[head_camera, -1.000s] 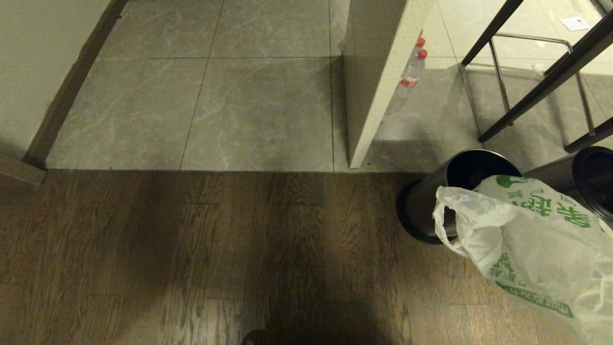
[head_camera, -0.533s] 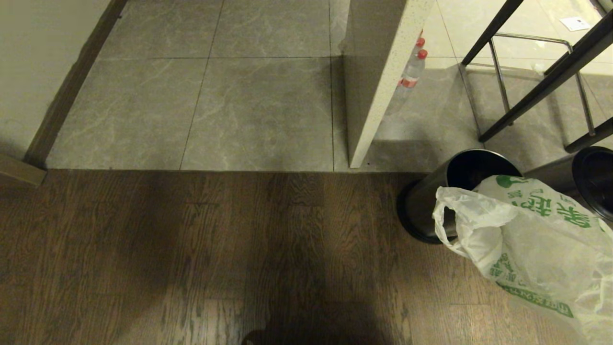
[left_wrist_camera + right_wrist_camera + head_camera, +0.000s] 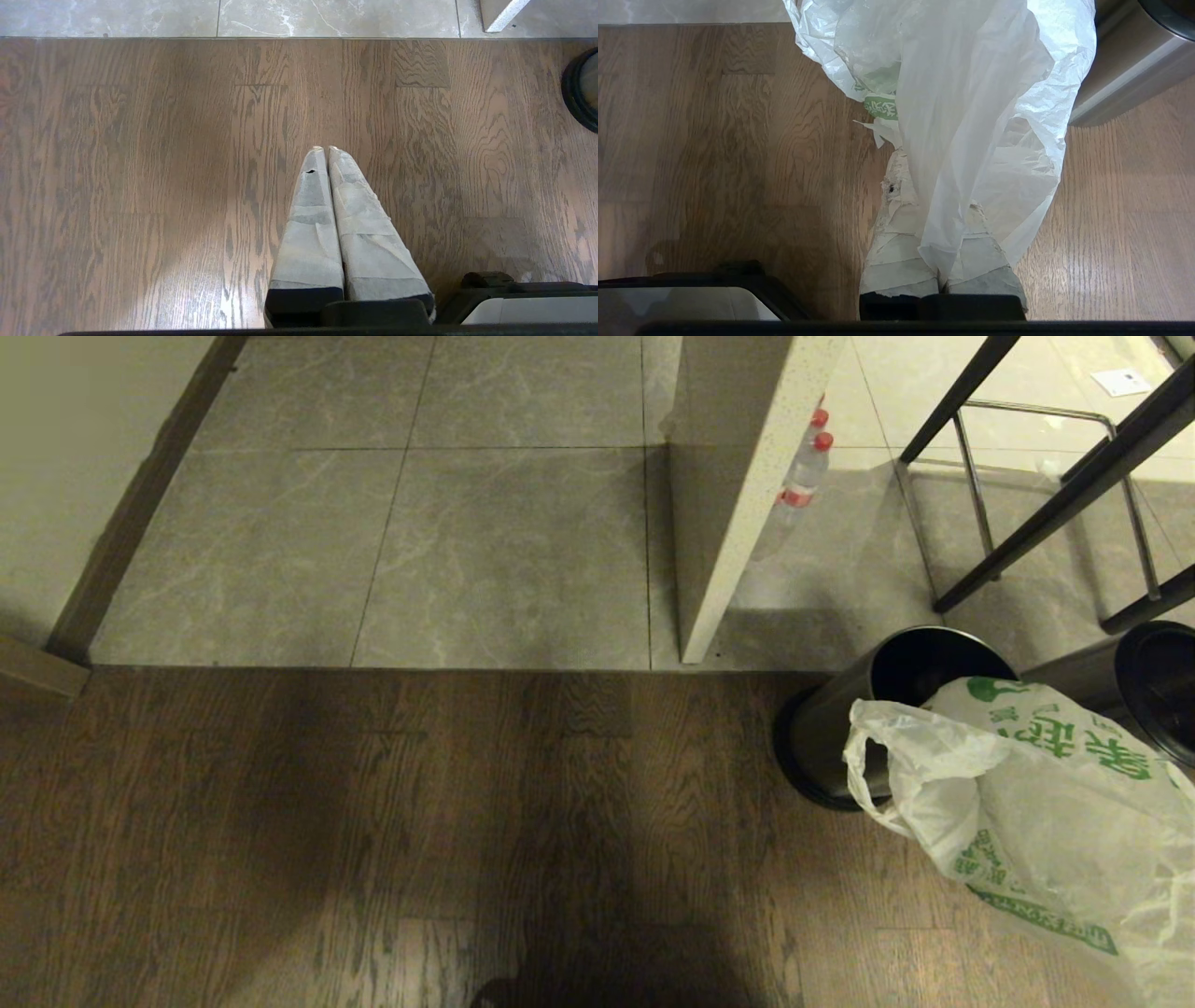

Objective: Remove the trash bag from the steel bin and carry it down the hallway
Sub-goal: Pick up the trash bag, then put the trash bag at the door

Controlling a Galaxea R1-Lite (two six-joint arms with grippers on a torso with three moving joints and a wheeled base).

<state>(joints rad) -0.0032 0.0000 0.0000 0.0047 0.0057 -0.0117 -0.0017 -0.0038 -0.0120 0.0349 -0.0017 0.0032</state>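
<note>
My right gripper (image 3: 924, 179) is shut on the trash bag (image 3: 971, 102), with its thin whitish plastic bunched between the taped fingers (image 3: 896, 233). In the head view the trash bag (image 3: 1046, 803) hangs at the far right, over the wood floor. Green print shows on or through it. Behind the bag stands the steel bin (image 3: 836, 728), open-topped, with a black base. The steel bin's black base (image 3: 581, 88) also shows at the edge of the left wrist view. My left gripper (image 3: 323, 149) is shut and empty above the wood planks. The hallway (image 3: 504, 541) of grey tiles lies ahead.
A second steel cylinder with a black rim (image 3: 1144, 686) stands right of the bin. A pale speckled panel (image 3: 738, 476) juts out on the tiles, with red-capped bottles (image 3: 808, 467) behind it. Black stool legs (image 3: 1055, 495) are at the far right. A cream wall with a dark baseboard (image 3: 131, 513) runs along the left.
</note>
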